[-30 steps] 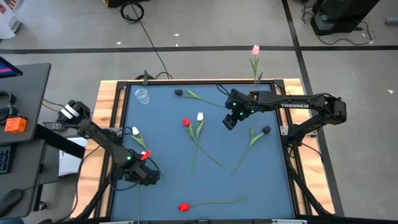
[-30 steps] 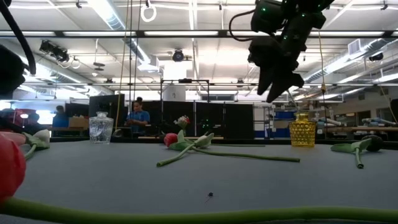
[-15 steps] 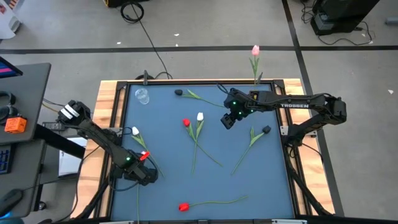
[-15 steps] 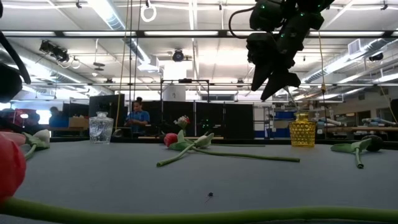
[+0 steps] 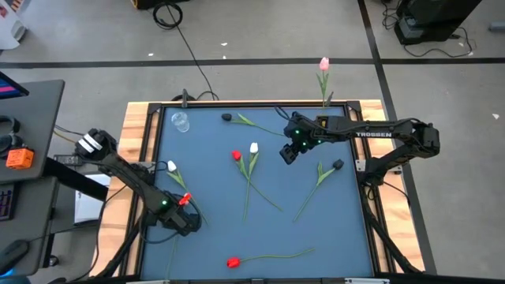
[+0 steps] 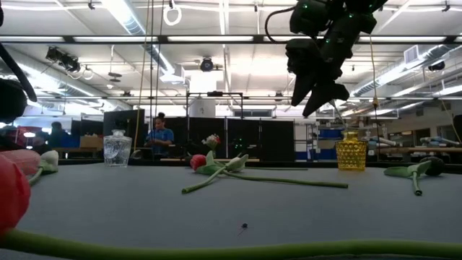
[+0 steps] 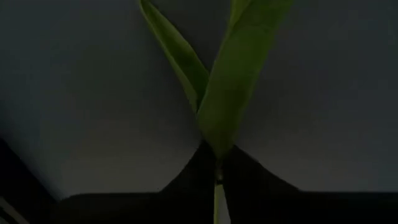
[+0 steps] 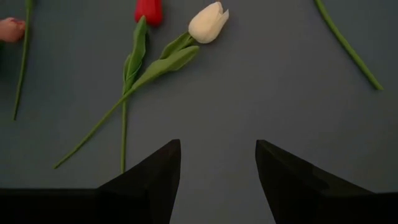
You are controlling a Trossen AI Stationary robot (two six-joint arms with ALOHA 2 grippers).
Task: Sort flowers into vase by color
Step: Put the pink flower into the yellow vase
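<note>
My left gripper is at the near left of the table, shut on a flower's green stem. A white flower head and a red-pink one lie just beyond it; I cannot tell which belongs to that stem. My right gripper hangs open above the table's middle right, holding nothing. A red flower and a white flower lie with crossed stems at the centre. A pink flower stands in the yellow vase at the far edge. My left gripper pinches the thin green stem between its two fingers, right where two long leaves branch off. The leaves spread out ahead of the fingertips, close over the table. The stem's tail runs on toward the near edge.
A clear glass vase stands at the far left corner. Two dark-headed flowers lie at the far middle and the right. Another red flower lies along the near edge. People show in the room behind the table.
My left gripper has shut on the stem where it stood open before. My right gripper has shifted a little toward the table's left and stays open.
</note>
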